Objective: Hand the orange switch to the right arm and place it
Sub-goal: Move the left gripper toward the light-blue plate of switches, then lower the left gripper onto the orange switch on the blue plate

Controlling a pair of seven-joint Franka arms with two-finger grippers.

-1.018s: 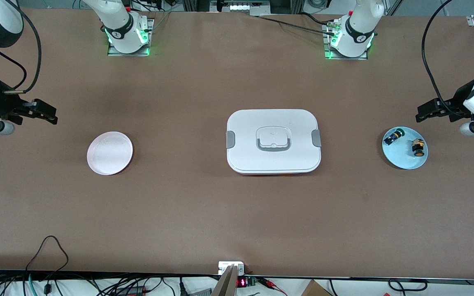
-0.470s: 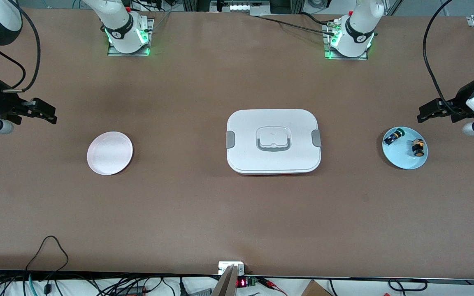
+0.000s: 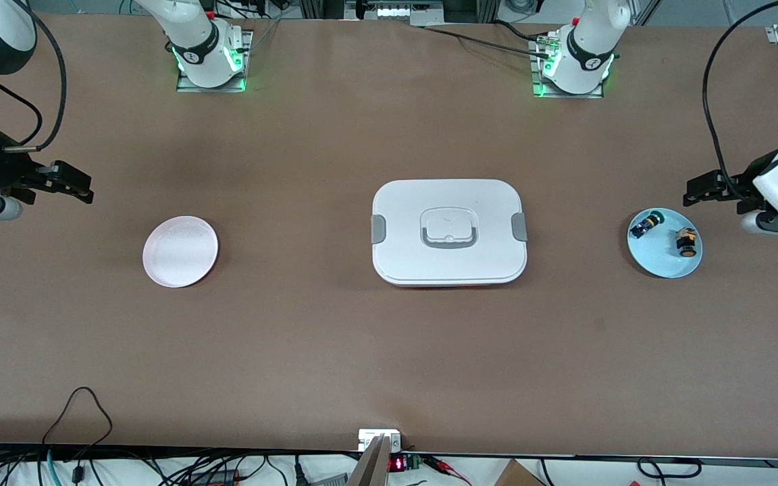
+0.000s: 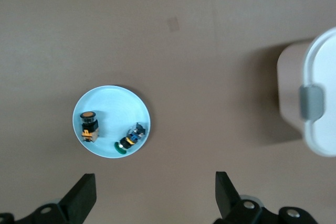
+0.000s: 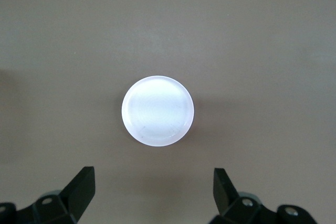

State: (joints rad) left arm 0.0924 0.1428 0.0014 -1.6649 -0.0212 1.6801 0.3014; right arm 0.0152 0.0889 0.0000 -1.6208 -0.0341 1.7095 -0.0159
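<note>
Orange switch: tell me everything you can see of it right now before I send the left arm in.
The orange switch is a tiny push-button with a stubby black body, orange markings on its side and a round orange cap. It lies on its side in the light blue plate at the left arm's end of the table, cap toward the front camera. It sits apart from the green-capped switch on the same plate. Nothing grips it; only the plate touches it.
</note>
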